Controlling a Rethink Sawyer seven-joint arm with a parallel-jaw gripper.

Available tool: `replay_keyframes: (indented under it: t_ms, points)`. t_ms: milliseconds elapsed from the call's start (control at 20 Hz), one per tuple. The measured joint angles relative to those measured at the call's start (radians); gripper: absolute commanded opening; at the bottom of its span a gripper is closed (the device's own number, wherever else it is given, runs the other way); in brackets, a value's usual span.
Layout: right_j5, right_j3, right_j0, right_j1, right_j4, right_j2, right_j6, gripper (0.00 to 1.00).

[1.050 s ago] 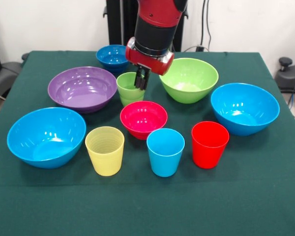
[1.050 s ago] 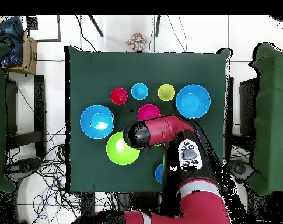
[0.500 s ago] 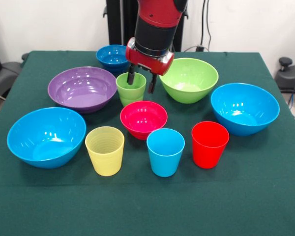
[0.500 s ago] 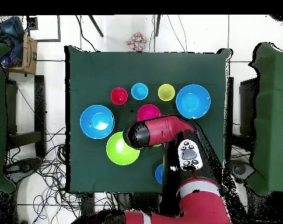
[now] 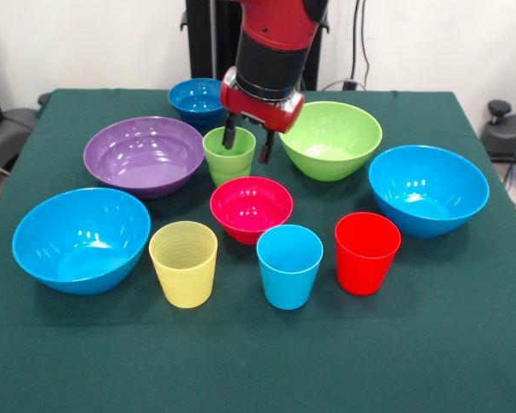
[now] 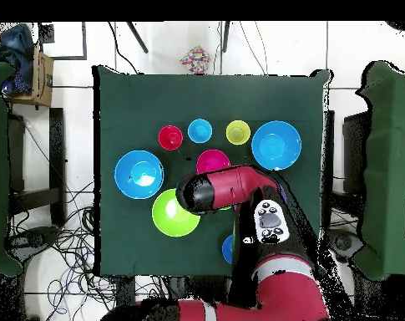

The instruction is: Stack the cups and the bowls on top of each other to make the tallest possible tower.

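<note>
One green cup (image 5: 229, 155) directly under the gripper (image 5: 246, 143)

Fingers are hanging apart, straddling the upright cup's rim; the cup is standing between the purple bowl (image 5: 144, 155), left, and lime bowl (image 5: 330, 139), right.

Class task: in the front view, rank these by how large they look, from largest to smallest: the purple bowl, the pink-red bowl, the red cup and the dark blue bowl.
1. purple bowl
2. pink-red bowl
3. red cup
4. dark blue bowl, since the bowl stands farther from the camera and is partly behind the arm.
</note>
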Motion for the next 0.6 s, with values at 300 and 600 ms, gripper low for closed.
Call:
replay_keyframes:
  t_ms: [300, 600]
  points:
    - [0.0, 0.0, 0.0, 0.014, 0.0, 0.0, 0.0, 1.0]
    - [0.0, 0.0, 0.0, 0.04, 0.0, 0.0, 0.0, 1.0]
